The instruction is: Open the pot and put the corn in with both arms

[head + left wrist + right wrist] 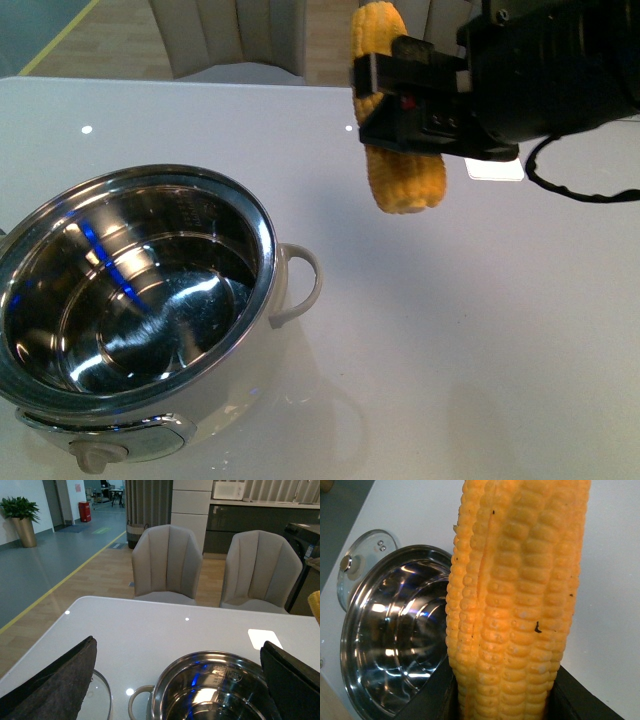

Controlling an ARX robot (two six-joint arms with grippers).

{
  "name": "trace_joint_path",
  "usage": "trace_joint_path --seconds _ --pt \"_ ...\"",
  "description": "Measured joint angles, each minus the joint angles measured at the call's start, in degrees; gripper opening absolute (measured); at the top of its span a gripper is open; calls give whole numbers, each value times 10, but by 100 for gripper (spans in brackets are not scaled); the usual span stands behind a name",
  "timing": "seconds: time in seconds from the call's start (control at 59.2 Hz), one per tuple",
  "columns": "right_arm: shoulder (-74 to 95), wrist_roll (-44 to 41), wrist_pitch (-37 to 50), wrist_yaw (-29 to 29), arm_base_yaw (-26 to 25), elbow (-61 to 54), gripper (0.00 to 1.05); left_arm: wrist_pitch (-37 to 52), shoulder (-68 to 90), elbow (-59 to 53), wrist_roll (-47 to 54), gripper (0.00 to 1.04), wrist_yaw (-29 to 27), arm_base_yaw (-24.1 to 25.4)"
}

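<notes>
The pot point(240, 385) stands uncovered at the table's near left, its steel inside bare; it also shows in the wrist views point(215, 660) point(350, 645). My right gripper point(372, 100) is shut on the corn point(405, 185), which hangs upright above the table, to the right of the pot and beyond it. In the right wrist view the corn point(520, 605) fills the picture between the black fingers point(580, 695). My left gripper point(175, 690) is open, its two fingers point(60, 680) spread wide well above the table, holding nothing.
A glass lid point(362, 560) point(100, 700) lies flat on the table beside the pot, on the side away from the corn. The pot's loop handle point(300, 285) points right. Two grey chairs point(167, 565) stand past the table's far edge.
</notes>
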Motion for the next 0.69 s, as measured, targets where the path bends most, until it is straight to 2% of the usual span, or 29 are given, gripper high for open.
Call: trace_joint_path --seconds 0.321,0.692 --pt "58 44 -13 2 51 79 34 0 0 0 0 98 0 0" --pt "140 93 -17 1 86 154 37 0 0 0 0 98 0 0"
